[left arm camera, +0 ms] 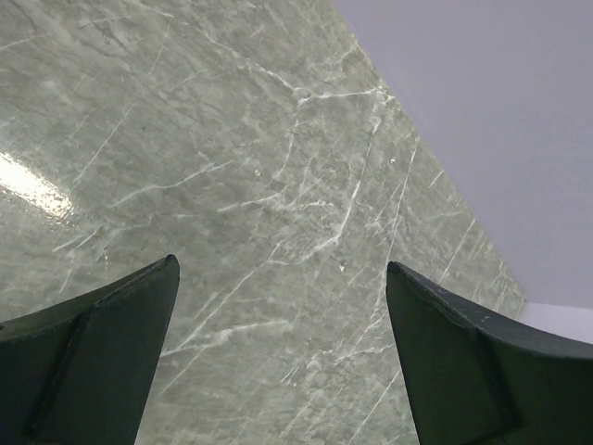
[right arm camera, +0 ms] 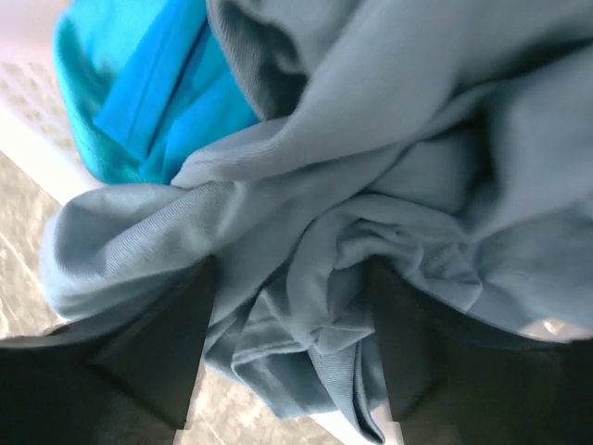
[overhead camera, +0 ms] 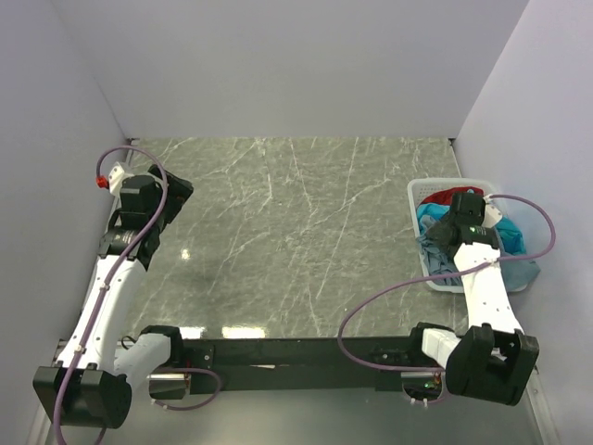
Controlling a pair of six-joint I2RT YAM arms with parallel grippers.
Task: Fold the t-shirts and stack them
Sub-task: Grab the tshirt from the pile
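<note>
The left claw (left arm camera: 283, 269) hangs over the tabletop (overhead camera: 306, 241) near its left edge, fingers spread wide and gripping nothing. The right claw (right arm camera: 287, 278) is down in the white basket (overhead camera: 414, 199) at the right edge, fingers apart with a bunched fold of the grey-blue t-shirt (right arm camera: 371, 111) between them. That shirt lies crumpled and spills over the basket's near rim, beside the turquoise t-shirt (right arm camera: 139, 102) and red t-shirt (overhead camera: 447, 196).

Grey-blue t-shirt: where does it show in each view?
Top external: far right, grey-blue t-shirt draped over the basket's rim.
Left wrist: not in it.
Right wrist: fills most of the frame, bunched inside the open right claw.
Shared landmark: turquoise t-shirt beside it.
</note>
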